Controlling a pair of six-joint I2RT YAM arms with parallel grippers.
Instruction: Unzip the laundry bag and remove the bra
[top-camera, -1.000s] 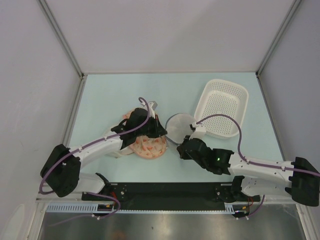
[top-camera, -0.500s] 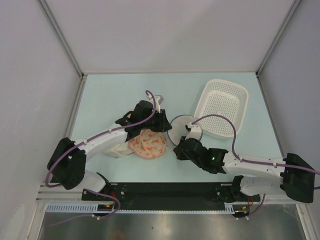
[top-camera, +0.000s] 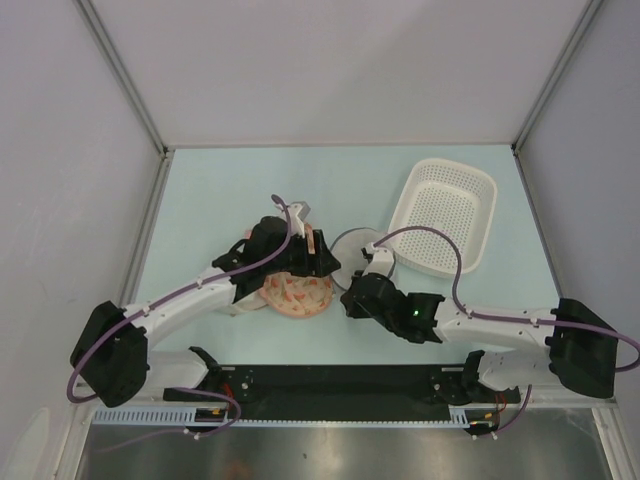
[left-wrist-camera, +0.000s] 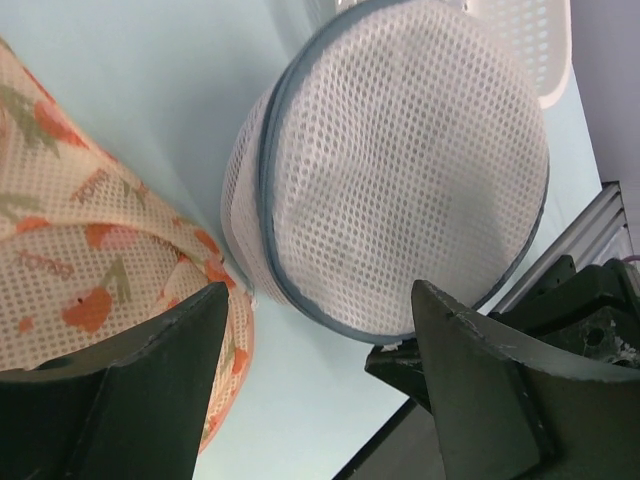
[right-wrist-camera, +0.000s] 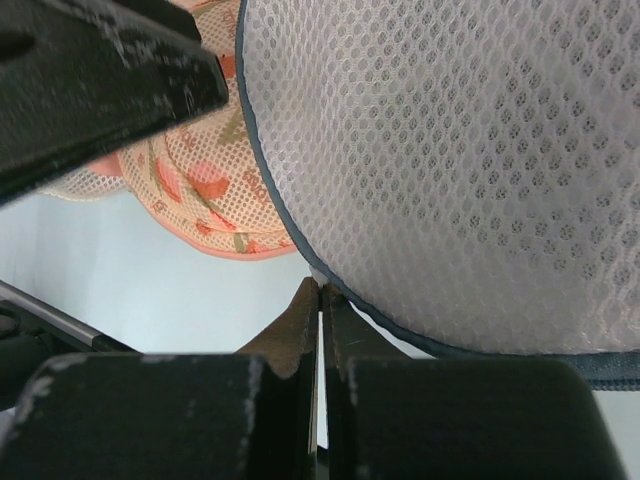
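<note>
A pale green table (top-camera: 200, 200) is seen. Laid on it are a round mesh bag (top-camera: 350, 255), a floral item (top-camera: 295, 295) just beside it, and a white basket (top-camera: 445, 215) near the bag.

A pale mint-blue tabletop (top-camera: 220, 190) fills the middle of the top view, boxed in by three plain matte panels of greyish white: a back wall (top-camera: 340, 70), a left wall (top-camera: 60, 200) and a right wall (top-camera: 600, 200). Slim aluminium posts (top-camera: 122, 75) mark the two back corners, slanting outward in the view. Along the near edge lies a black mounting bar (top-camera: 340, 380), then a white slotted strip (top-camera: 130, 413) and a brushed metal surface (top-camera: 330, 455). The light is even and soft, with faint shadows.
</note>
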